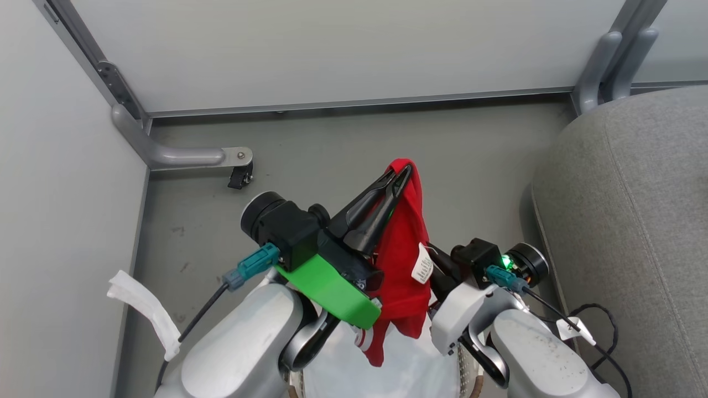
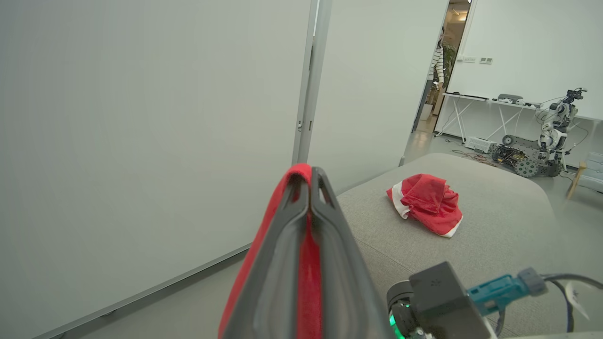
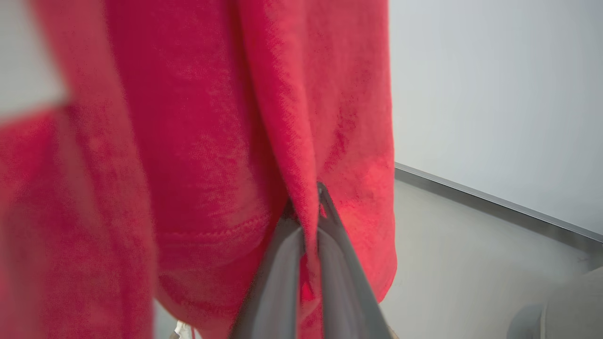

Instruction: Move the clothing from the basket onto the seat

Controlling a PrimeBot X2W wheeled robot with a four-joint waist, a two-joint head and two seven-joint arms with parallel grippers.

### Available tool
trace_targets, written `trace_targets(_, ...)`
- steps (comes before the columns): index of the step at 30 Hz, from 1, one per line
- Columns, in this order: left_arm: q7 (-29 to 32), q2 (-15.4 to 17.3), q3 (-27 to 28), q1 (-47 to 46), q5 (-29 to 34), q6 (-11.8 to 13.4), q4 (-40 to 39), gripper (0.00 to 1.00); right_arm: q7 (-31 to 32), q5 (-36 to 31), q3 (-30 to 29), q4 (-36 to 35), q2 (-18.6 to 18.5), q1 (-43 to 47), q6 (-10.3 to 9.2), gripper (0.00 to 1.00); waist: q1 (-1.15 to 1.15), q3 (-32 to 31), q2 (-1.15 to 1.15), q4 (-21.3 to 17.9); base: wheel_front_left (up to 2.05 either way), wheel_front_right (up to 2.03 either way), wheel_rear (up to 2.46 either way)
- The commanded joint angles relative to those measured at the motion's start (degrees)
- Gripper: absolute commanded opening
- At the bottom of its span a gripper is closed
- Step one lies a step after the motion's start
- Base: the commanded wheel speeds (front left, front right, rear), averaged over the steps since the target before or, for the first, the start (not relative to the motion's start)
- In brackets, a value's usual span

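**Both grippers clamped on one red jersey**

Your left gripper (image 1: 401,172) has its fingers pressed together, with a fold of the red jersey (image 1: 401,260) pinched at the tips. The cloth drapes from there down past its wrist. In the left wrist view the red fabric wraps over the tips and runs between the two fingers.

Your right gripper (image 3: 314,200) is closed as well, its tips nipping a lower fold of the same jersey, which hangs right in front of its camera. A white label (image 1: 423,264) dangles from the cloth between your two wrists.

Under both hands sits the basket (image 1: 469,371) with its white liner (image 1: 415,365), and the jersey's lowest edge hangs over it. The seat (image 1: 636,221) lies off beyond your right hand. A second jersey (image 2: 426,203) rests crumpled on it, well ahead of the left fingertips.
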Motion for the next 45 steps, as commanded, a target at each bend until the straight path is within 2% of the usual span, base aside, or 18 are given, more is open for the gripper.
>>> trace_targets(1,-0.23,0.34,0.32,-0.5,0.15,-0.2,-0.04,0.0,-0.03,0.56,-0.43,-0.28,-0.25,-0.09,-0.06,0.0,0.0,-0.03,0.0,-0.52,0.0,0.0,0.0)
trace_targets(4,-0.23,0.29,1.34,0.32,0.63,-0.2,0.0,0.0,-0.03,0.78,-1.45,-1.33,-0.25,0.76,-0.06,0.0,0.0,-0.27,0.0,-1.66,0.0,0.0,0.0)
trace_targets(5,-0.22,0.4,1.65,0.87,0.99,-0.2,0.23,0.33,-0.03,0.77,-2.2,-1.94,-0.26,1.21,-0.06,0.0,0.0,-0.39,0.0,-2.29,0.0,0.0,0.0)
trace_targets(6,-0.22,0.59,1.64,1.4,1.21,-0.2,0.68,0.92,-0.03,0.89,-2.77,-2.55,-0.26,1.59,-0.06,0.0,0.0,-0.47,0.0,-2.93,0.0,0.0,0.0)
trace_targets(7,-0.22,0.66,2.24,1.66,1.72,-0.2,0.75,1.0,-0.03,1.09,-3.58,-3.27,-0.25,2.11,-0.06,0.0,0.0,-0.55,0.0,-3.84,0.0,0.0,0.0)
trace_targets(12,-0.22,1.94,4.61,3.94,3.36,-0.2,1.47,1.0,-0.03,1.63,-5.97,-7.58,-0.22,4.14,-0.06,0.0,0.0,-0.53,0.0,-10.05,0.0,0.0,0.0)
trace_targets(17,-0.21,3.25,7.27,7.37,4.96,-0.2,2.42,1.0,-0.04,1.98,-7.71,-12.08,-0.23,6.28,-0.07,0.0,0.0,-0.63,0.0,-18.77,0.0,0.0,0.0)
trace_targets(22,-0.21,3.7,10.16,11.64,6.07,-0.2,3.42,1.0,-0.03,2.26,-11.36,-15.74,-0.23,8.61,-0.07,0.0,0.0,-1.47,0.0,-27.62,0.0,0.0,0.0)
trace_targets(28,-0.15,3.53,12.84,15.44,7.12,-0.2,4.26,1.0,-0.06,1.38,-16.33,-19.1,-0.23,10.34,-0.06,0.0,0.0,-1.95,0.0,-35.6,0.0,0.0,0.0)
trace_targets(35,-0.14,2.98,11.62,15.6,7.17,-0.2,4.88,1.0,-0.06,-0.58,-22.62,-23.58,-0.13,11.86,-0.06,0.0,0.0,-0.09,0.0,-37.68,0.0,0.0,0.0)
trace_targets(40,-0.14,4.07,10.58,15.02,7.1,-0.2,4.67,1.0,-0.07,-6.35,-24.22,-24.81,-0.32,6.57,-0.06,0.0,0.0,2.77,0.0,-37.91,0.0,0.0,0.0)
trace_targets(45,-0.14,5.89,11.4,16.3,7.73,-0.2,3.7,1.0,-0.07,-10.23,-22.85,-23.08,-5.2,-4.0,-0.06,0.0,0.0,6.37,0.0,-37.7,0.0,0.0,0.0)
